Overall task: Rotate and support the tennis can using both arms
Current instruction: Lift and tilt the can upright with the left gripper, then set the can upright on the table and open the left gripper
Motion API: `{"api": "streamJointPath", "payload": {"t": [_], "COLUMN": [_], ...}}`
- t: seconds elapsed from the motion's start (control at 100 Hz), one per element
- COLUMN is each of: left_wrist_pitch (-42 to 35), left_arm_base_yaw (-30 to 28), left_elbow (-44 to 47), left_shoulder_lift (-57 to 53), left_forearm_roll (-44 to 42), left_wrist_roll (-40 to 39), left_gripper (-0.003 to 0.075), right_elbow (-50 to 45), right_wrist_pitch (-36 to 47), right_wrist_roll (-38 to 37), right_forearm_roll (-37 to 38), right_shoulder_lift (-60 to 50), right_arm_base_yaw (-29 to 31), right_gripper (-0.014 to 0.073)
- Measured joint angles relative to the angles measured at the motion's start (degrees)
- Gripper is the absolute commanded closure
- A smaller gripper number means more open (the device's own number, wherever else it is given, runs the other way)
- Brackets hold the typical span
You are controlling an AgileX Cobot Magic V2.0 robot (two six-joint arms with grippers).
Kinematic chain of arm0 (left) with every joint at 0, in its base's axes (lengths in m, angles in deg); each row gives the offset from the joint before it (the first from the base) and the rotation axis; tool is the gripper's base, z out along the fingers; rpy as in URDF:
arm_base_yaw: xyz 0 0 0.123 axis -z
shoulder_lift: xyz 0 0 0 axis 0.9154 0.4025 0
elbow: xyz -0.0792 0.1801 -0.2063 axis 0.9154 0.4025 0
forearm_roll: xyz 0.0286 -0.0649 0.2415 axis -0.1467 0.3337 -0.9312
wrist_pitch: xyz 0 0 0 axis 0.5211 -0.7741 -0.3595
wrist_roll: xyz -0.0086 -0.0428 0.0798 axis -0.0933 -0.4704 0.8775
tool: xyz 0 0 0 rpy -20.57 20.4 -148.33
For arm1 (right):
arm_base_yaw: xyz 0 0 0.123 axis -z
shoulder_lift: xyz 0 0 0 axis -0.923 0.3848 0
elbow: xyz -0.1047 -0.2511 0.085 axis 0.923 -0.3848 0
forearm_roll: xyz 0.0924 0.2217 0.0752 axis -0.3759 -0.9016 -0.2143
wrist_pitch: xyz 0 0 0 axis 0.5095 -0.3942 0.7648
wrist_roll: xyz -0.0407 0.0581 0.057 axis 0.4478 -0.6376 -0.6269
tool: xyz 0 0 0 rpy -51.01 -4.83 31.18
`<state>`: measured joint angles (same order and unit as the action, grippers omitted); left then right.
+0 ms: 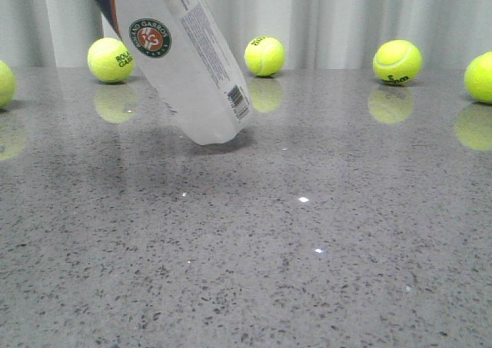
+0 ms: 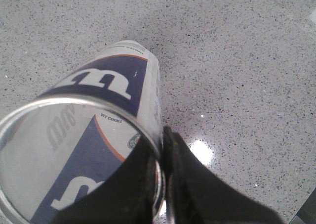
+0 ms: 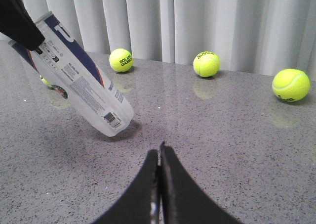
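Overhead, the left end effector (image 2: pixel 162 150) pinches the tilted tennis can (image 1: pixel 181 56) at its rim; the right end effector (image 3: pixel 159 157) sits clenched, empty, well apart.

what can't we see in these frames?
- Can top and the left gripper: cut off by the front view's top edge.
- Whether the can's bottom touches the table: unclear in every view.
- Can's small label print: too small.
- Right gripper: outside the front view, shown only by its own wrist camera.
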<state>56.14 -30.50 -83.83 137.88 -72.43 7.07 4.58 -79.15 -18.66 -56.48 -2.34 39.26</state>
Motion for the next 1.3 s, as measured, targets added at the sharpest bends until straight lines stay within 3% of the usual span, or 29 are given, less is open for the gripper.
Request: {"api": "streamJointPath", "payload": {"t": [0.19,0.38,0.5,0.8,1.3], "left_wrist_pitch": [0.0,-1.6,-5.8,-17.3,-21.8], "left_arm_base_yaw": [0.0,0.0,0.0,0.0,-1.6], "left_elbow": [0.0,0.0,0.0,-0.1,-0.3], "left_shoulder_lift": [0.0,0.0,0.0,0.2,3.8], "left_forearm_roll": [0.0,0.0,0.0,0.0,0.3], "left_wrist_roll": [0.0,0.0,0.0,0.0,-0.1], "left_gripper": [0.0624,0.0426,0.0345,0.0343,0.0345], "right_elbow": [0.0,0.0,0.0,0.0,0.0], "right_wrist_pitch": [0.0,0.0,0.0,0.0,0.0], "right_wrist_roll": [0.0,0.0,0.0,0.0,0.0], "right_forearm_roll": [0.0,0.0,0.0,0.0,0.0], "right_shoulder_lift": [0.0,0.0,0.0,0.0,0.0], "right_arm_base_yaw": [0.0,0.0,0.0,0.0,0.0], "right_gripper": [0.0654,0.0654,0.0654,0.0654,0.0654]}}
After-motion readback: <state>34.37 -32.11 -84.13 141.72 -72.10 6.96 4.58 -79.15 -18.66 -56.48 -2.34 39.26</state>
